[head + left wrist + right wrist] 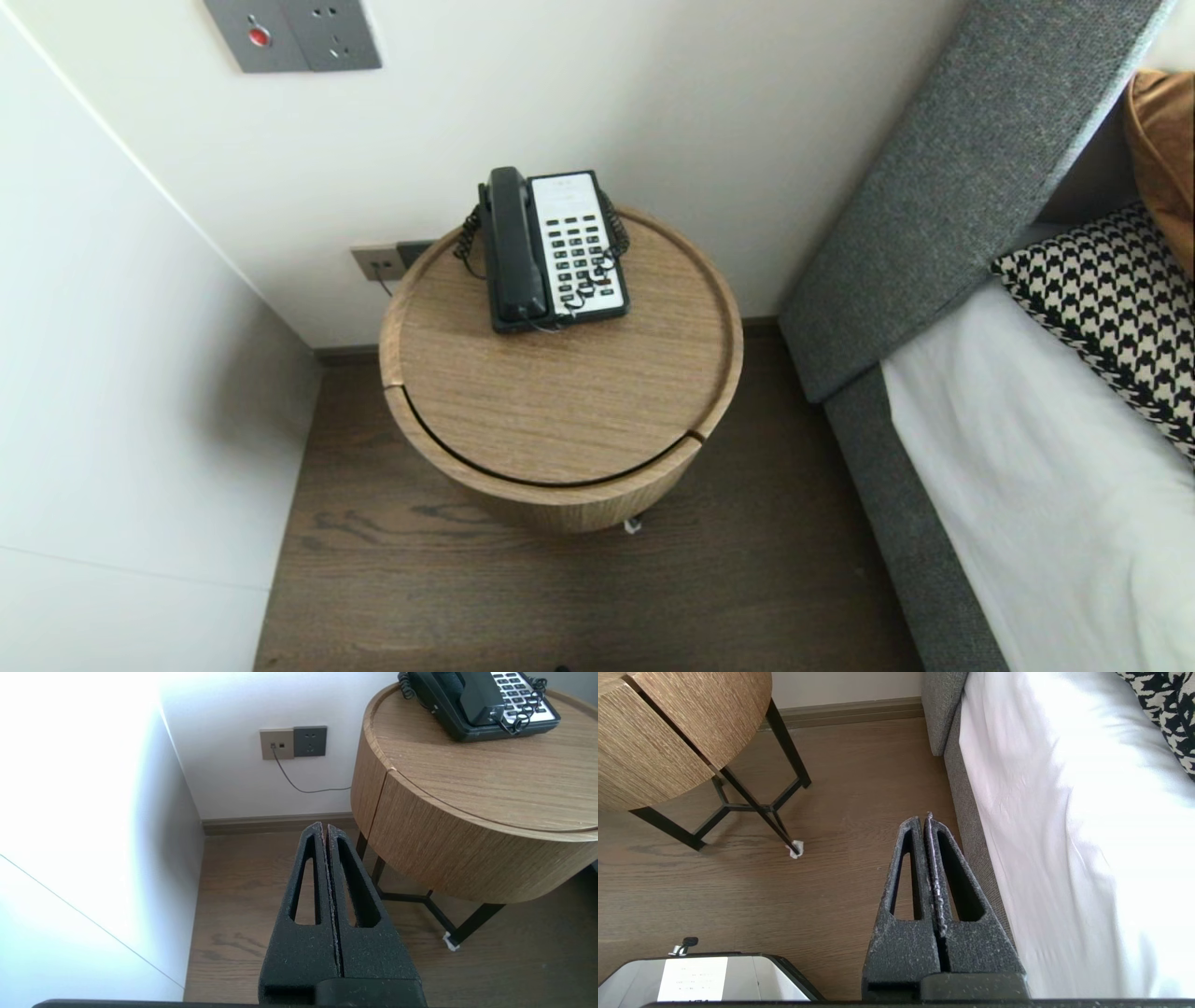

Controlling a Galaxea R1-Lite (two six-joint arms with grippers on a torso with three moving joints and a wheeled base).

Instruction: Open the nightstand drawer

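A black-and-white telephone point(553, 248) sits at the back of a round wooden desk point(560, 411), close to the wall. Its black handset point(512, 247) lies in the cradle on the robot's left side of the set, and the pale keypad point(579, 247) is on the right. The coiled cord point(467, 233) loops around the back of the phone and ends over the keys. The rest of the desk top, inside its raised rim, is bare wood.

Neither arm shows in the head view. The left hand point(325, 826) hangs low over the wooden floor point(243, 896), beside the desk and below the level of its top, near the white wall panel. Its two dark fingers point(303, 891) are pressed together and nothing is between them. It touches neither desk nor phone. Ahead of it, a wall socket point(293, 742) feeds a thin cable point(299, 786) that runs behind the desk.

The right hand point(923, 819) is also low over the floor, just beside the grey edge of the bed point(966, 812), with the desk's black legs point(784, 756) well off to its other side. Its fingers are likewise pressed flat against each other and hold nothing. A white sheet point(1064, 812) covers the mattress, and a black-and-white houndstooth pillow point(1111, 308) rests near the grey headboard point(943, 187).
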